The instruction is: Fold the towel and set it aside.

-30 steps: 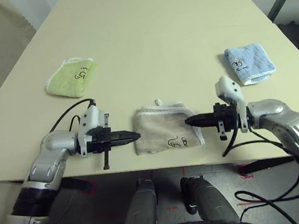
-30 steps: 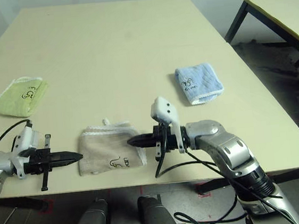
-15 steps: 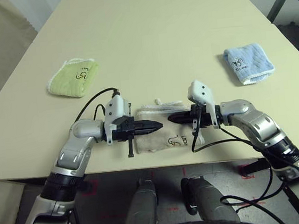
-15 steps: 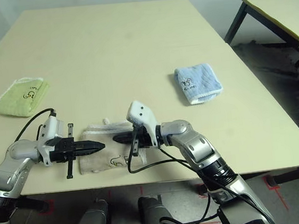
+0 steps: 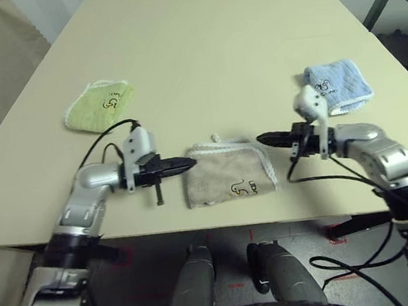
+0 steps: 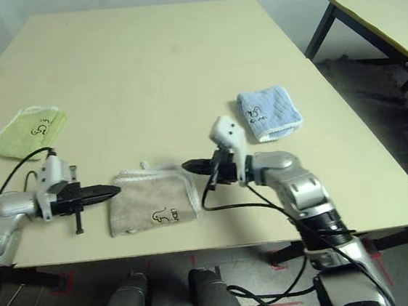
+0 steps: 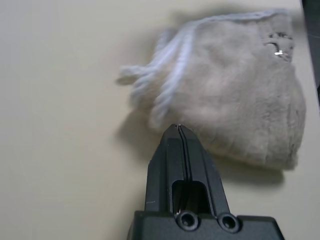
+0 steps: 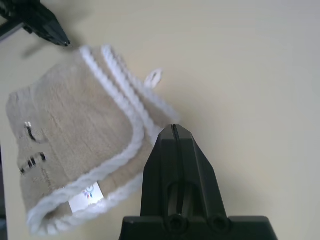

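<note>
**Folded towel lies between 2 closed grippers**

Head view: the towel (image 5: 229, 182) rests near the table (image 5: 208, 57) front edge, its long axis running across, between left gripper (image 5: 188, 165) and right gripper (image 5: 262, 140), fingers pressed together, empty. Green towel (image 5: 99, 105) and blue towel (image 5: 338, 85) lie well apart. Wrist views: the towel sits just beyond each tip, unobstructed; left nearer.

No legible text: dark embroidered marks on the towel (image 5: 228, 174) and its white label (image 8: 88, 195) cannot be read.
</note>
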